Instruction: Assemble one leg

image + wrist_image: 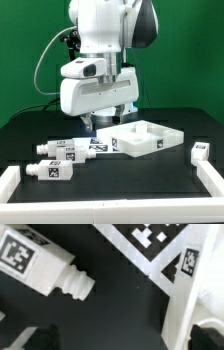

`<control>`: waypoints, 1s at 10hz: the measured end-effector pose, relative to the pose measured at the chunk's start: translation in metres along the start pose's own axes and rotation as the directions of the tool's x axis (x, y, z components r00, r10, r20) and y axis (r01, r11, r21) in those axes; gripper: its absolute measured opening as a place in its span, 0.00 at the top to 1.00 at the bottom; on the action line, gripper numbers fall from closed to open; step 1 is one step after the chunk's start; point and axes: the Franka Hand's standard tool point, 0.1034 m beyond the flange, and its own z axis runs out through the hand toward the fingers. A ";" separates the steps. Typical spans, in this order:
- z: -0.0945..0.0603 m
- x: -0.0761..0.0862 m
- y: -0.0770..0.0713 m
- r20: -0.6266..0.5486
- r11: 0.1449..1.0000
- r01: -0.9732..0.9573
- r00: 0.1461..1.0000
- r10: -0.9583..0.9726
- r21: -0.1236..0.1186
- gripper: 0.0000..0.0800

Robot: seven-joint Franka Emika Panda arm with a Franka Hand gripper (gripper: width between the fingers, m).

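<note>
Robotics lab: green curtain backdrop (25,50), black tabletop (125,182), white arm (100,40), tag-marked parts (52,170).

1. Arm (100,30): white, glossy, rounded shells, with light reflections on the upper casing.
2. Joint section (148,22), on the exterior view's right: black and curved, set against the white shells.
3. Cable (42,62): thin and light grey, looping out on the exterior view's left.
4. Wrist housing (95,92): white, boxy, with rounded corners.
5. Gripper (100,122): dark fingers, detail too small to read. The wrist view shows both fingers (38,338) only as dark blurs.
</note>
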 end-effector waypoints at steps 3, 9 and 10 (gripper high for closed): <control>0.008 -0.003 -0.017 0.002 1.000 -0.025 1.000 0.025 0.005 0.19; 0.061 -0.007 -0.045 -0.042 1.000 0.016 0.999 -0.016 -0.010 0.19; 0.061 -0.006 -0.045 -0.041 1.000 0.016 0.999 -0.017 -0.009 0.19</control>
